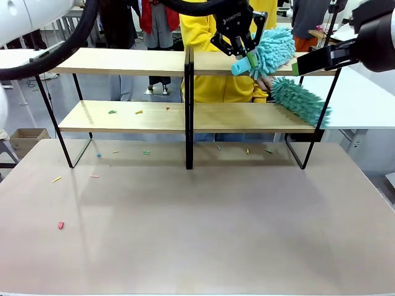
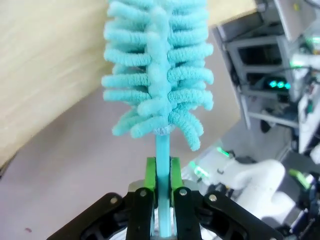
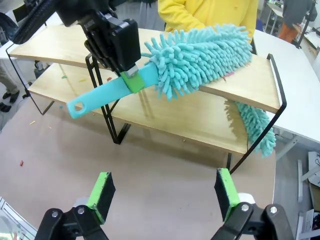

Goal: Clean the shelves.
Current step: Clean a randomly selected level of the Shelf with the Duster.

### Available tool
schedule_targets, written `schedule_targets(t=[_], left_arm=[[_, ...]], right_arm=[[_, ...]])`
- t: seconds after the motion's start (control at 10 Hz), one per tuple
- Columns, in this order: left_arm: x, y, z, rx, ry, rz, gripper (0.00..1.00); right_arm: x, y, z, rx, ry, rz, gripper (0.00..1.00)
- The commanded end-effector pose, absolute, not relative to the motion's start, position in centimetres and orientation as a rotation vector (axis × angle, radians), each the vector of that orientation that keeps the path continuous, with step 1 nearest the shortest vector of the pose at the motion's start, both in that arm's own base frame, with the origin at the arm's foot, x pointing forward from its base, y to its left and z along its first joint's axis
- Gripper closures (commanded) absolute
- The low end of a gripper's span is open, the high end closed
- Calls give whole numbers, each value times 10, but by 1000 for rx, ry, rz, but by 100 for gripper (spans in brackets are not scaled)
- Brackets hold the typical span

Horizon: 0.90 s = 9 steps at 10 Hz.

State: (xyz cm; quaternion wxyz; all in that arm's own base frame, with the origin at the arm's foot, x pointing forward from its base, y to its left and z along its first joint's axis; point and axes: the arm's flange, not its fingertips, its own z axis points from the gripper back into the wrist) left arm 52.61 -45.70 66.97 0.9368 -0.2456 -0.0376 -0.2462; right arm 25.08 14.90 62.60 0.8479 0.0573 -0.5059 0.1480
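The shelves (image 1: 123, 61) stand across the far half of the table, two light wooden boards in a black frame. My left gripper (image 1: 239, 44) is shut on the flat handle of a teal fluffy duster (image 1: 273, 49), whose head lies over the right part of the top board. In the left wrist view, the green pads (image 2: 150, 175) clamp the handle below the duster head (image 2: 157, 75). A person's hand (image 1: 265, 82) holds a second teal duster (image 1: 299, 100) on the lower board's right end. My right gripper (image 3: 165, 195) hangs open and holds nothing in front of the shelves (image 3: 200, 115).
Small coloured scraps lie on the lower board (image 1: 112, 111) and on the table (image 1: 60, 225) in front of the rack. A person in yellow (image 1: 216, 86) stands behind the shelves. A white table (image 1: 364, 105) adjoins at the right, and a cardboard box (image 1: 24, 139) sits at the left.
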Motion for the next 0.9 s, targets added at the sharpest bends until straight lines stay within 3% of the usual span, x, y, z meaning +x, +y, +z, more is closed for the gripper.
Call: schedule_targets(t=[0.0, 0.1, 0.4, 0.6, 0.8], left_arm=[[547, -465, 700, -551, 79, -622, 88], [546, -456, 705, -569, 126, -663, 88], [546, -403, 719, -398, 327, -827, 88], [539, -350, 745, -588, 503, -1069, 88], [532, -327, 758, -670, 527, -1162, 88]], right_arm=[[252, 148, 627, 120, -1067, 315, 0], [252, 148, 627, 120, -1067, 315, 0], [252, 148, 627, 120, -1067, 315, 0], [252, 148, 627, 120, -1067, 315, 0], [252, 148, 627, 120, -1067, 315, 0]])
